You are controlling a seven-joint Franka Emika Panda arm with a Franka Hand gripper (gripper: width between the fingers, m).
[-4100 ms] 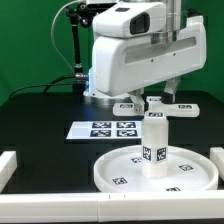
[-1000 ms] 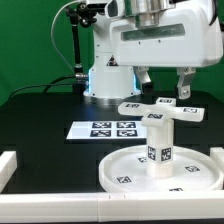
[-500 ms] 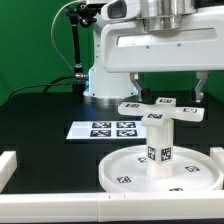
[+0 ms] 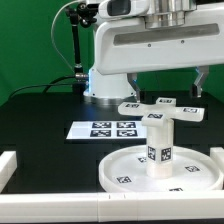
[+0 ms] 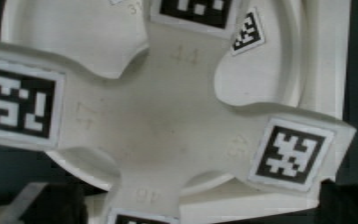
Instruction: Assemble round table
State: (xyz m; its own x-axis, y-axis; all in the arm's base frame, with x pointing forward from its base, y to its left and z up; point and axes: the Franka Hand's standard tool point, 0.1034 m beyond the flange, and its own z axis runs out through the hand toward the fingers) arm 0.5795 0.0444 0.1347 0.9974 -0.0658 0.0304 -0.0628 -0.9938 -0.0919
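The large rimmed round disc (image 4: 125, 172) lies on the black mat at the front of the exterior view's right. The short thick cylinder (image 4: 157, 146) stands upright on its middle. The small cross-shaped piece (image 4: 160, 109) sits on top of the cylinder. My gripper (image 4: 167, 88) hangs just above the cross, open wide and empty, with one finger (image 4: 132, 84) on each side and clear of it. In the wrist view the cross (image 5: 158, 110) fills the frame from close above, with tags on its arms. My fingers do not show clearly there.
The marker board (image 4: 105, 129) lies flat on the mat behind the disc, towards the exterior view's left. Plain white bars edge the mat at the left (image 4: 8, 165) and the front (image 4: 60, 205). The arm's base (image 4: 105, 82) stands at the back.
Earlier the gripper sat low around the cross on the cylinder. It has since let go, risen, and spread its fingers wide. The cross stays on the cylinder.
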